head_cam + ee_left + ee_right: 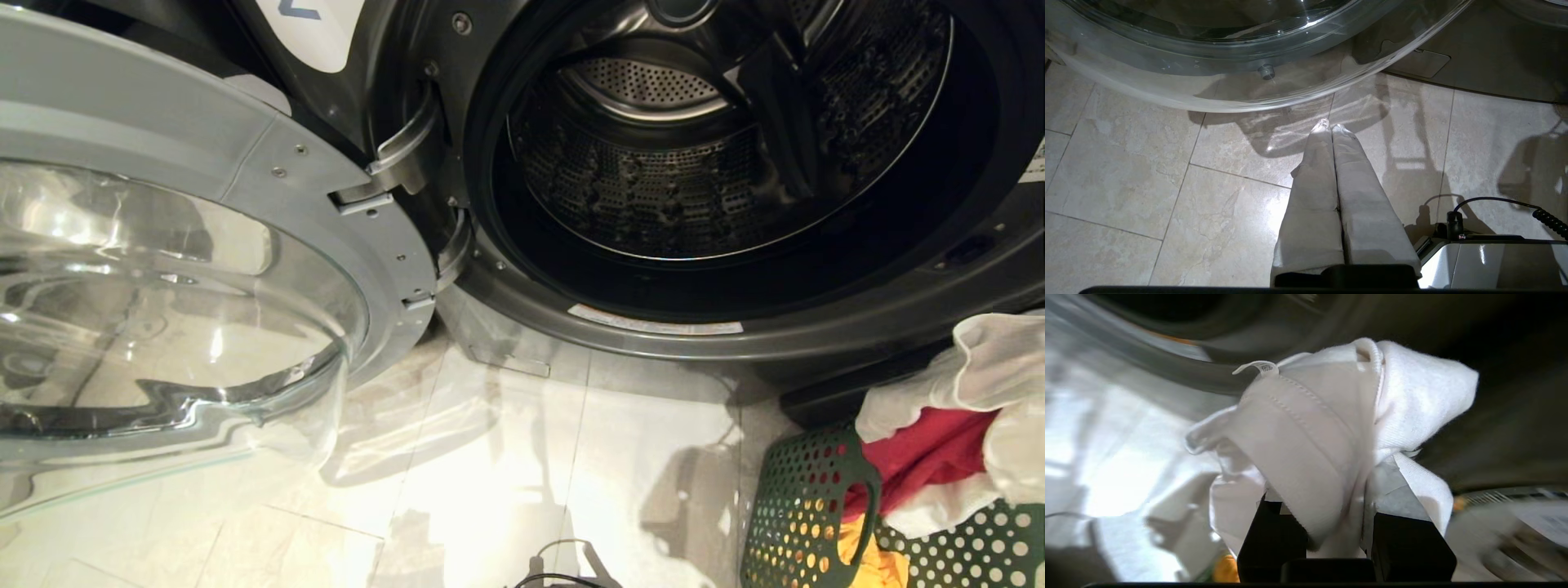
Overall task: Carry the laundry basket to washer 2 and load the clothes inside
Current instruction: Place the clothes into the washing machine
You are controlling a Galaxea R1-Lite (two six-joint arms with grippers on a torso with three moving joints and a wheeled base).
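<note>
Glossy tile floor (490, 457), perforated basket (804, 514), white garment (1331, 437)

We see a floor of large, glossy, cream-beige marbled stone tiles (490, 457) with thin darker grout lines (1184, 171) running between them. Bright light falls from above and glares off the polished surface, leaving pale streaks and soft patches of reflection. Dark, blurred shadows (694, 498) lie across the tiles. We see no wall or window from where we look.
</note>
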